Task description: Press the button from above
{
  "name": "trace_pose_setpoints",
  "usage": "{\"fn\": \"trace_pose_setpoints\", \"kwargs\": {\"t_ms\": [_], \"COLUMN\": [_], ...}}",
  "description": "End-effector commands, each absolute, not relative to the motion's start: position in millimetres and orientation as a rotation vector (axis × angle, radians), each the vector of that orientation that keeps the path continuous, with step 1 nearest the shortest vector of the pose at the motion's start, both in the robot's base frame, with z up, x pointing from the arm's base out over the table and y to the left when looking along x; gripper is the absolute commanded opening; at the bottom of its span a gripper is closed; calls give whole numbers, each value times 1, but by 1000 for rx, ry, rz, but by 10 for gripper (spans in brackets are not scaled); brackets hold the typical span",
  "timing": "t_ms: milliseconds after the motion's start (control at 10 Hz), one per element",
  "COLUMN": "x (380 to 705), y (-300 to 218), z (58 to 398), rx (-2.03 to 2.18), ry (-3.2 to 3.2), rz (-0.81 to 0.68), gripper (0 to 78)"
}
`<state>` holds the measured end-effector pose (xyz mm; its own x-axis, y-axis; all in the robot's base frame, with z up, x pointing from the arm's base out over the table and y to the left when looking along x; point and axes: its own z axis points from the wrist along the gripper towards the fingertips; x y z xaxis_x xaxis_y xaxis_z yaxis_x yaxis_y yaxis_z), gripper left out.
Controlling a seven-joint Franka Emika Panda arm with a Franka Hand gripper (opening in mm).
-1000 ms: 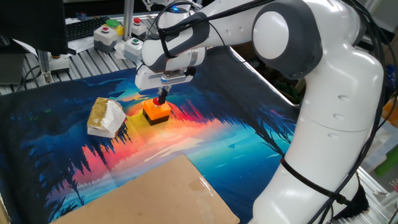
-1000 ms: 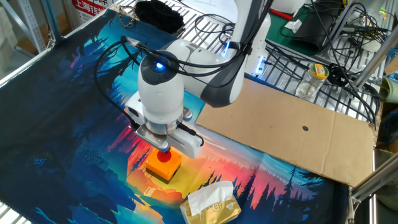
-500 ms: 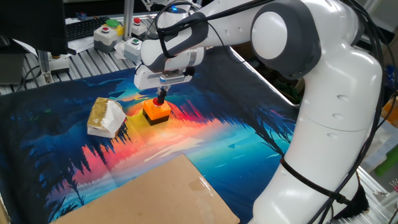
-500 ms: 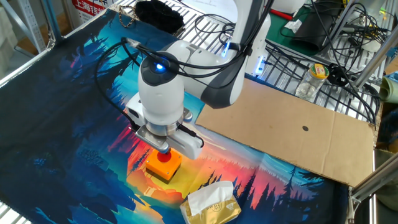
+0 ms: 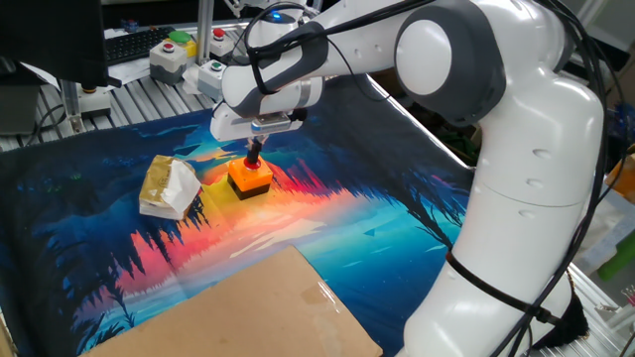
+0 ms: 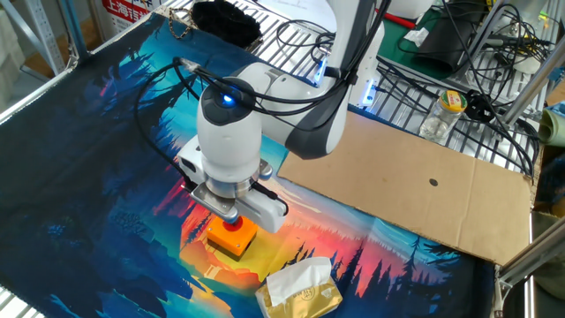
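The button is a small red dome (image 6: 236, 223) on an orange-yellow box (image 5: 249, 178) with a black base, on the colourful mat (image 5: 377, 213). In one fixed view the dome is partly hidden behind the fingertips. My gripper (image 5: 254, 161) points straight down over the box, its fingertips together at the box's top where the dome sits. In the other fixed view the gripper (image 6: 231, 216) is just above the dome, its body covering most of it. I cannot tell whether the tips touch the dome.
A tan-and-white paper-like lump (image 5: 170, 186) lies left of the box; it also shows in the other fixed view (image 6: 299, 289). Grey boxes with green and red buttons (image 5: 177, 52) stand at the back. A cardboard sheet (image 5: 263, 307) lies at the mat's front.
The arm has shifted slightly to the left over the box. The fingertips stay at the box's top. The box has not moved.
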<state>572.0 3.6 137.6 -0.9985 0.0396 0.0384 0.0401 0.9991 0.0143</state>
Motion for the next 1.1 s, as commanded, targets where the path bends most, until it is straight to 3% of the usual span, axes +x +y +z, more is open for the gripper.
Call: {"fn": "trace_pose_setpoints", "kwargs": {"t_ms": [100,400,1100], "x": [568,563,560], "y": [9,9,9], "z": [115,132,214], "rx": [-66,-75,-94], "ry": [-3096,-3080,-3025], "rz": [-10,14,40], "gripper": [0,0,0]}}
